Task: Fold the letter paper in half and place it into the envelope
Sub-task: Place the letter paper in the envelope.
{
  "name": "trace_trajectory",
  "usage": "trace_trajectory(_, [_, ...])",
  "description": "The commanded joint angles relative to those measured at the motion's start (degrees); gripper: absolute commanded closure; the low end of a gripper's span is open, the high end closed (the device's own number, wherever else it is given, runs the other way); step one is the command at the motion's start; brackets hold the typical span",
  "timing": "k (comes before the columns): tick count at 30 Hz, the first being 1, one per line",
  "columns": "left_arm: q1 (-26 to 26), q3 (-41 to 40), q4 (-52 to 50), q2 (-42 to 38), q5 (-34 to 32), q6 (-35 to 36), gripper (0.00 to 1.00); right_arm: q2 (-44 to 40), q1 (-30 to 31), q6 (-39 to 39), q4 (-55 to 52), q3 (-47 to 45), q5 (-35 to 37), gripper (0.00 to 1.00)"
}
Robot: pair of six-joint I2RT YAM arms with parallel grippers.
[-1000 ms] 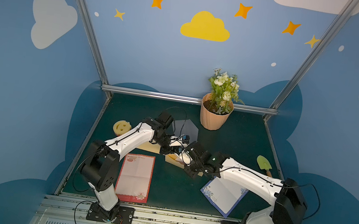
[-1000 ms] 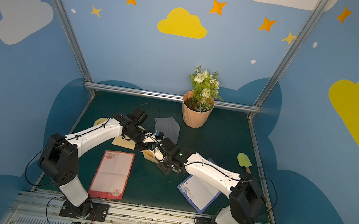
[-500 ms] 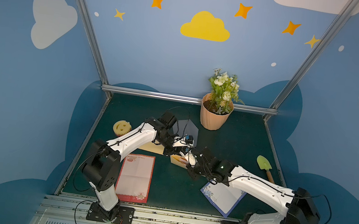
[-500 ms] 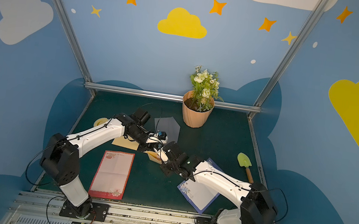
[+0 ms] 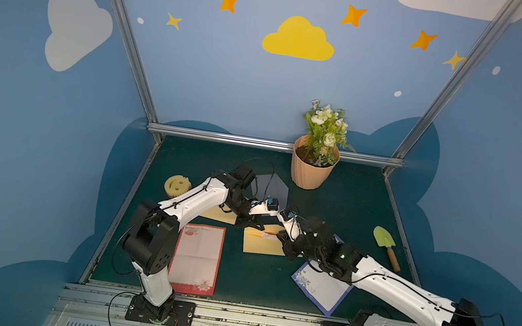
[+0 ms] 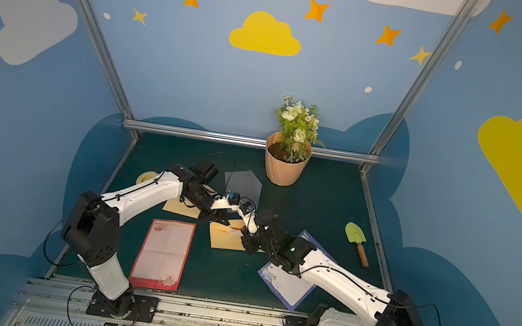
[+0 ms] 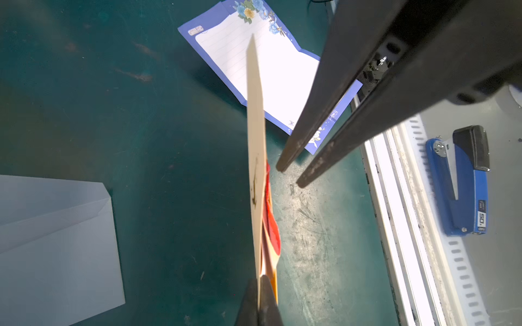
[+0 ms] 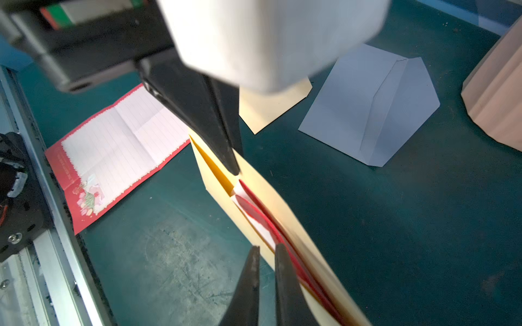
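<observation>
1. Right arm [image 5: 407, 295] has swung its elbow outward; right gripper [image 8: 267, 247], fingers slightly apart and empty, waits beside the pale yellow paper envelope [image 5: 262, 245].
2. Folded red-bordered letter paper [image 8: 254, 217] sits mostly inside, so I judge only the last push remains.
3. Left gripper [image 7: 259, 282] clamps the envelope's upper wall.

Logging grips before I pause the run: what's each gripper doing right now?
Left gripper: closed, pinching the flap of the yellow envelope.
Right gripper: slightly open beside the envelope, holding nothing.
</observation>
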Motion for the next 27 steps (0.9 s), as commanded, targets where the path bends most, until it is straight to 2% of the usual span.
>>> trace_trajectory(1, [-0.1, 1.3, -1.8, 0.9, 1.9, 0.6, 0.97, -0.2, -0.2, 1.4, 2.1, -0.5, -1.5, 0.88])
trace_trajectory(23, [0.3, 2.8, -3.2, 1.7, 3.8, 0.0, 0.97, 6.4, 0.3, 11.3, 13.5, -4.3, -1.3, 0.91])
trace_trajectory(27, [0.6, 2.8, -3.0, 2.0, 3.8, -0.4, 0.97, 4.6, 0.6, 12.1, 14.4, -5.2, -0.5, 0.91])
